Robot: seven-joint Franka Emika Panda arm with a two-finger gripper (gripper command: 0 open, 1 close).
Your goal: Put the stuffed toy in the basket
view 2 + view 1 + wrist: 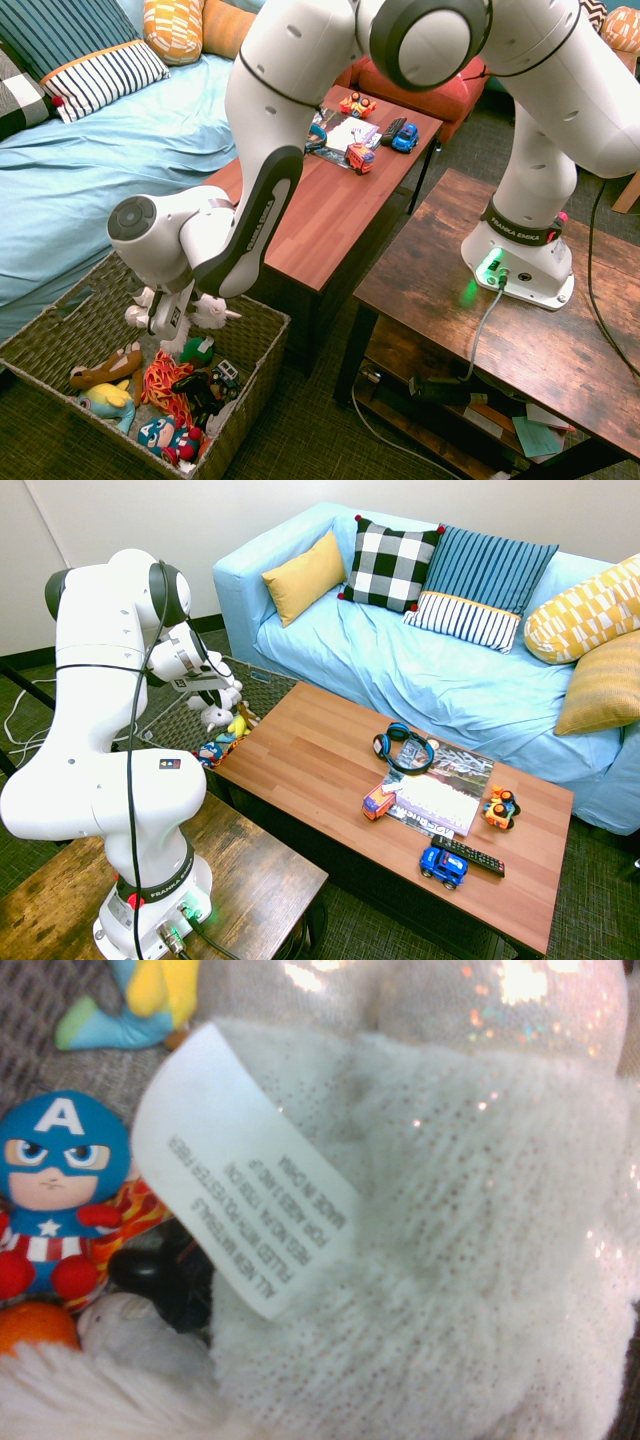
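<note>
The stuffed toy, white and fluffy, hangs from my gripper just above the inside of the basket, near the corner closest to the coffee table. The gripper is shut on the toy, and white limbs stick out on both sides of the hand. From the other side the stuffed toy dangles under the gripper, over the basket. Up close, the stuffed toy fills the wrist view, its white care label facing the camera.
Several toys lie in the basket: a brown plush, a yellow-blue plush, a blue-red figure toy. The wooden coffee table beside the basket holds headphones, toy cars and a remote. A blue sofa stands behind.
</note>
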